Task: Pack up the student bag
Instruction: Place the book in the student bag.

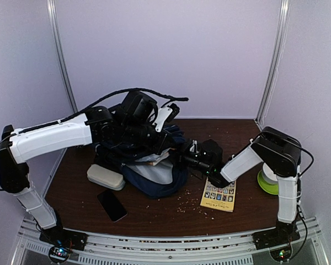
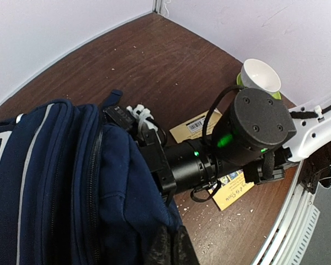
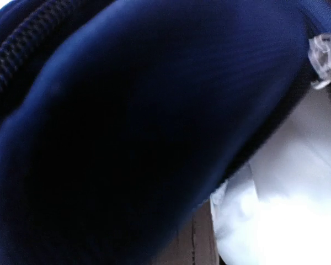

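The navy-blue striped fabric backpack (image 1: 154, 175) slumps at the centre of the brown wooden bench (image 1: 154, 212). The left claw (image 2: 172, 248) seems pinched nearly closed on its fabric. The right claw (image 1: 186, 158) is buried at its right edge, and I cannot tell its opening. The step looks like opening the mouth, which likely needs widening next.

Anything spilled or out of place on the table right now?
Yes: small pale crumbs are scattered over the brown table, near the student bag and around the yellow booklet. They look spilled; what they are, I cannot tell.
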`<state>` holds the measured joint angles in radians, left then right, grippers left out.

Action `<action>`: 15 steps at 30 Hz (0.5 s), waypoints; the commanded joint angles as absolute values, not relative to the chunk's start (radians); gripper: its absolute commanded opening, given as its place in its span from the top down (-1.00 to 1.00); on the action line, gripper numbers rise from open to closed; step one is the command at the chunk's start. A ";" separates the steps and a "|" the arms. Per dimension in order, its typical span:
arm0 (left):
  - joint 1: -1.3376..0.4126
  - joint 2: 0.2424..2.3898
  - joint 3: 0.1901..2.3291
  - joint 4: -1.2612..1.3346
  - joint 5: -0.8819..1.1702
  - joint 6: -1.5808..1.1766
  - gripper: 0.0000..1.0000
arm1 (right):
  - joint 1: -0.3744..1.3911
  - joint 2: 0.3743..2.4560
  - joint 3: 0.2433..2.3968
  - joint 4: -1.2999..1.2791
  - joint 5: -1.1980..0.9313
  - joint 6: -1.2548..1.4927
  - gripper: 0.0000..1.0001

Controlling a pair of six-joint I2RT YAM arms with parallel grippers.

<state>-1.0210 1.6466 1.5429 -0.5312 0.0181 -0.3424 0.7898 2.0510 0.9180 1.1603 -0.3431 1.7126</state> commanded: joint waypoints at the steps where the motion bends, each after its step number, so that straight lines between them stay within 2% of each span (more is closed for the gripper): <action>1: -1.056 1.574 1.512 -0.312 0.137 -0.382 1.00 | 0.778 2.036 0.962 1.303 -0.384 1.652 1.00; 8: -1.055 1.549 1.503 -0.278 0.160 -0.400 1.00 | 0.791 2.110 0.987 1.207 -0.399 1.629 1.00; 15: -1.056 1.539 1.453 -0.246 0.179 -0.419 1.00 | 0.790 2.095 1.036 0.888 -0.401 1.482 1.00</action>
